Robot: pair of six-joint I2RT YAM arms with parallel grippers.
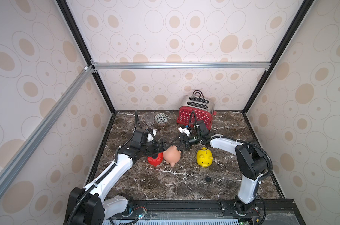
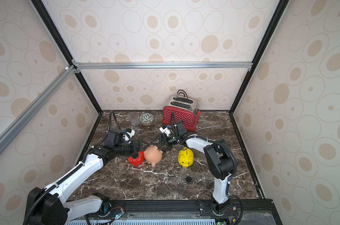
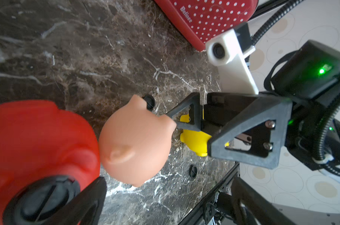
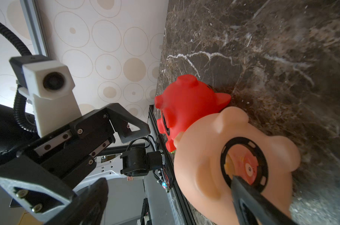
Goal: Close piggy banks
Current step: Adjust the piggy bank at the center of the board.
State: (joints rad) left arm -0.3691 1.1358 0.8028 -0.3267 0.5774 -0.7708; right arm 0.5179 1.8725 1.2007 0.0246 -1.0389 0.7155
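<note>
Marble tabletop (image 1: 184, 187): pink pig (image 1: 172, 156) touching right jaws, near left jaws; both spread wide, empty.

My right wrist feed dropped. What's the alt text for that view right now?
The pale pink piggy bank lies on the marble table with its round belly hole uncapped, one finger of the open right gripper over the hole's rim. The red piggy bank lies right beside it, and the open left gripper faces them.

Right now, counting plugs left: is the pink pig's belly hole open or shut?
Open: on the pink pig, the black-ringed belly hole shows the inside.
</note>
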